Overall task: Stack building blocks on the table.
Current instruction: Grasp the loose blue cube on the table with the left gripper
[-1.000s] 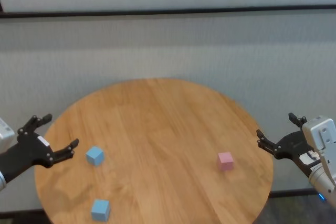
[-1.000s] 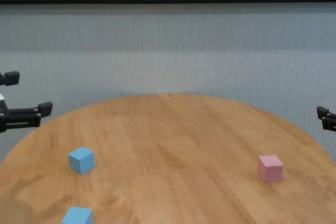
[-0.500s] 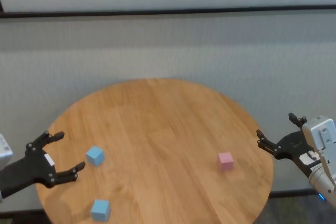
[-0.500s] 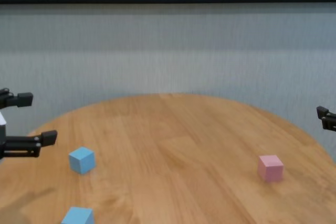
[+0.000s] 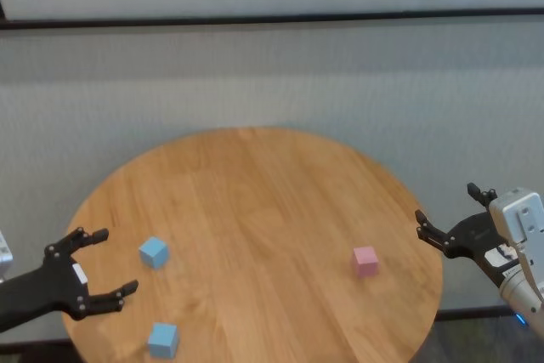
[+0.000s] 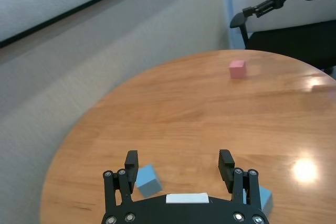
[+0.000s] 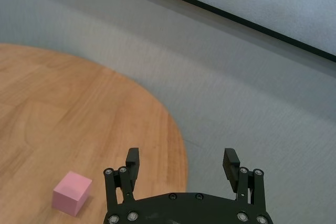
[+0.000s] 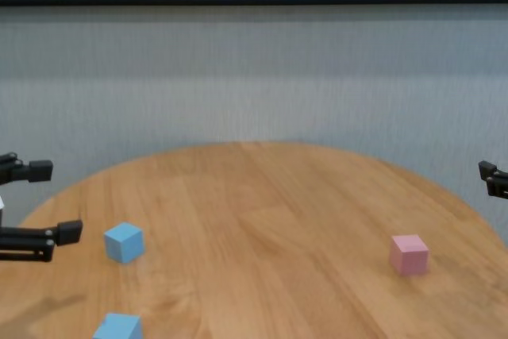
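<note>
Three building blocks lie apart on the round wooden table. One light blue block sits at the left, and a second light blue block lies nearer the front edge. The pink block is at the right. My left gripper hovers open and empty at the table's left rim, just left of the first blue block. My right gripper hangs open and empty just off the right rim, beside the pink block.
A grey wall with a dark horizontal strip stands behind the table. The table's rim curves close to both grippers. A dark chair shows beyond the far edge in the left wrist view.
My left gripper has dropped lower and drawn back toward the near left rim, staying open. The right gripper and all three blocks have not moved.
</note>
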Available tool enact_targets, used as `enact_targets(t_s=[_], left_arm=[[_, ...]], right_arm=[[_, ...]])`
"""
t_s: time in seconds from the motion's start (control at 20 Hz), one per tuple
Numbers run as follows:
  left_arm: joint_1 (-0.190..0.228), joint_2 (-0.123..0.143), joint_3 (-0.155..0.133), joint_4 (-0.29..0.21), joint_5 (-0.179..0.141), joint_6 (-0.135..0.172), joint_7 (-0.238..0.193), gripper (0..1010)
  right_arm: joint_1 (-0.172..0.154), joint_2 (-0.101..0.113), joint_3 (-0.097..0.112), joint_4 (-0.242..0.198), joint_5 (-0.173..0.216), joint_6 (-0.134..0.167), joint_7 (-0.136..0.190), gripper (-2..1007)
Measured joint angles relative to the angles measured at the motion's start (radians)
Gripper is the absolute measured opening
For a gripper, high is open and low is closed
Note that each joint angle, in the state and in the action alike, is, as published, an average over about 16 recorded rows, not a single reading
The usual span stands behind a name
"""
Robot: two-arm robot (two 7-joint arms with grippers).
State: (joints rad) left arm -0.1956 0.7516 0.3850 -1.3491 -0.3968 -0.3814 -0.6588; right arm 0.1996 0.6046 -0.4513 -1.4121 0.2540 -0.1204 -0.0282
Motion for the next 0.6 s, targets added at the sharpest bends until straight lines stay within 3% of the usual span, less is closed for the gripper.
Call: enact_targets(t_s=[0.25, 0.6], left_arm=[[-0.002, -0.013, -0.001, 0.011, 0.015, 0.009, -0.001, 1003], [0.003, -0.04, -0.005, 0.012, 0.056, 0.024, 0.037, 1003]], right_arm=[[0.0, 0.0, 0.0, 0.0, 0.0, 0.0, 0.0, 1005], [0.0, 0.0, 0.0, 0.0, 0.0, 0.0, 0.0, 1005]])
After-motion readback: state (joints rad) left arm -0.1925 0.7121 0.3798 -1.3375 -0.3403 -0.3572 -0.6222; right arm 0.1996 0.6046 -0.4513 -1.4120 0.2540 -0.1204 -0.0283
